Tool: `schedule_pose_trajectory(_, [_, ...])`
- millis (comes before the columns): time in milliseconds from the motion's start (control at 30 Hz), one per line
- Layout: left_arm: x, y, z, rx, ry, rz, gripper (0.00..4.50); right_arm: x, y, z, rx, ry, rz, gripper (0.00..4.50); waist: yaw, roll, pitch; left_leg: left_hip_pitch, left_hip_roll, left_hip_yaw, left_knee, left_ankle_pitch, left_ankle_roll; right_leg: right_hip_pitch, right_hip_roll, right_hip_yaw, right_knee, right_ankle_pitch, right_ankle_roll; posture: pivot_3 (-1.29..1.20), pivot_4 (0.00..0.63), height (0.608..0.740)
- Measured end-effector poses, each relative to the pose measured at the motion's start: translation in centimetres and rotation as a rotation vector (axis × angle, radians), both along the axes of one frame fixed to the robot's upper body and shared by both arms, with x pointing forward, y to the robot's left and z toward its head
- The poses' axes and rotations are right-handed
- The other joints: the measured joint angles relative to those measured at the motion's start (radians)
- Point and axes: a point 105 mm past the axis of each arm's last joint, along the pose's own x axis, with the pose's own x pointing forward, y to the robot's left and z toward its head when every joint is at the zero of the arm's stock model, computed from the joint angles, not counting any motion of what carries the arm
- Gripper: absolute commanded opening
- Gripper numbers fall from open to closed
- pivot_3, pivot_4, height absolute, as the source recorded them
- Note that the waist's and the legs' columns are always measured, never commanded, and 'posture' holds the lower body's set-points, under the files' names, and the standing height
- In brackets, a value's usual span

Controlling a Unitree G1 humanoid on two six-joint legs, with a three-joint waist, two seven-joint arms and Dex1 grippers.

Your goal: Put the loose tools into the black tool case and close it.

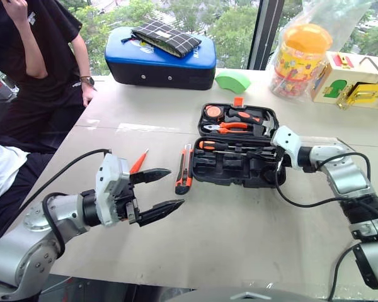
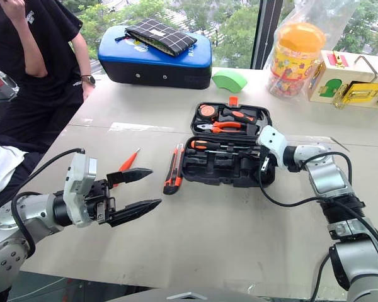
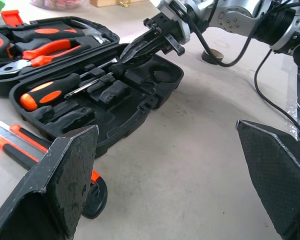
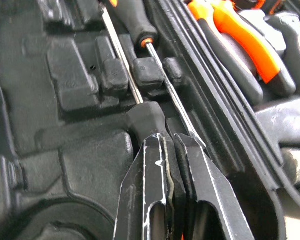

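At the right edge of the open black tool case (image 1: 236,165), right of frame centre in the left eye view, the right gripper (image 1: 269,153) has its 2 fingers closed on the handle of one of the 2 long screwdrivers, their tips down among the moulded slots beside the thin shafts; it looks to be setting the screwdriver into its groove. One black-and-orange handle lies toward the case's left end, the other toward the right end, in the right gripper. The half of the case farther from the robot holds orange-handled pliers (image 1: 230,128), a round tape measure (image 1: 212,112) and a hammer (image 1: 251,117), so these tools are already seated. Left of the case, the utility knife (image 1: 184,168) lies loose on the table (image 1: 239,233), and farther left the slim orange screwdriver (image 1: 138,162) rests just past the left gripper (image 1: 163,191), whose fingers are spread wide and empty at lower left, likely waiting its turn. A blue-topped case (image 1: 160,60) sits at upper left, beside a standing person (image 1: 41,56).
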Motion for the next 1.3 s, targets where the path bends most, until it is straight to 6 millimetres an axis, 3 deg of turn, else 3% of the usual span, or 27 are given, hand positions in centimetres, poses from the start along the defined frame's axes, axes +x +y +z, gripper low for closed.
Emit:
schedule_pose_trajectory(167, [0.5,0.4,-0.5,-0.027,0.008,0.084,4.50,0.0,-0.2,0.3,-0.008,-0.047,0.008,0.08,0.003,-0.003,-0.001,-0.001,0.000,-0.001,0.000,0.000,0.000,0.000,-0.001,0.000,0.000,0.000,0.000,0.00,0.150,0.740])
schedule_pose_trajectory(267, [1.9,1.5,-1.0,-0.076,-0.006,0.265,4.50,-1.3,0.2,1.4,0.197,-0.078,-0.001,0.08,0.006,0.001,0.004,-0.004,0.000,-0.003,-0.001,0.000,0.000,-0.001,0.000,-0.002,-0.002,0.000,0.000,0.00,0.150,0.740])
schedule_pose_trajectory(367, [3.5,3.2,-1.8,-0.078,-0.021,0.467,4.50,-3.1,0.9,4.3,0.349,-0.113,0.052,0.72,0.008,0.006,0.006,-0.009,0.000,-0.004,-0.001,0.000,0.000,-0.006,0.000,-0.002,-0.001,0.001,0.001,0.00,0.150,0.740])
schedule_pose_trajectory(467, [5.3,5.2,-2.4,-0.005,-0.040,0.691,4.50,-5.9,1.7,7.0,0.441,-0.138,0.134,2.17,0.009,0.003,0.004,-0.010,0.000,-0.006,-0.002,0.000,0.000,-0.006,0.000,-0.004,-0.001,0.001,0.001,0.00,0.150,0.740])
schedule_pose_trajectory(533, [6.1,6.6,-3.2,0.066,-0.024,0.819,4.50,-7.6,2.4,7.2,0.474,-0.100,0.178,2.95,0.007,0.003,0.004,-0.010,0.000,-0.006,-0.002,0.000,0.000,-0.006,-0.001,-0.004,-0.001,0.001,0.001,0.00,0.150,0.740])
schedule_pose_trajectory(667, [7.4,8.1,-4.7,0.152,0.029,0.896,4.50,-11.0,3.6,7.8,0.507,-0.054,0.257,4.49,0.009,0.002,0.005,-0.010,0.000,-0.006,-0.002,0.000,0.000,-0.006,-0.001,-0.004,-0.001,0.001,0.001,0.00,0.150,0.740])
schedule_pose_trajectory(767, [8.4,8.5,-5.8,0.209,0.070,0.889,4.50,-12.5,3.8,8.4,0.495,-0.055,0.286,4.49,0.007,0.000,0.005,-0.010,-0.001,-0.006,-0.001,0.000,-0.001,-0.006,-0.001,-0.004,-0.001,0.001,0.001,0.00,0.150,0.740])
schedule_pose_trajectory(867, [9.2,8.5,-7.3,0.263,0.118,0.840,3.71,-13.2,3.4,8.1,0.472,-0.048,0.268,4.50,0.010,0.000,0.005,-0.010,-0.001,-0.006,-0.001,0.000,-0.001,-0.006,-0.001,-0.005,-0.001,0.000,0.001,0.00,0.150,0.740])
schedule_pose_trajectory(1100, [10.2,8.8,-7.6,0.299,0.096,0.766,0.42,-14.0,2.2,7.6,0.448,-0.044,0.207,4.50,0.027,0.001,0.005,-0.010,-0.001,-0.005,-0.001,0.000,-0.001,-0.006,-0.001,-0.004,-0.001,0.000,0.001,0.00,0.150,0.740])
schedule_pose_trajectory(1300, [10.0,6.9,-7.0,0.216,0.064,0.597,0.35,-15.1,1.6,7.2,0.438,-0.053,0.175,4.50,0.032,0.000,0.005,-0.012,-0.001,-0.006,-0.001,0.000,-0.001,-0.007,-0.001,-0.006,-0.002,0.000,0.001,0.00,0.150,0.740])
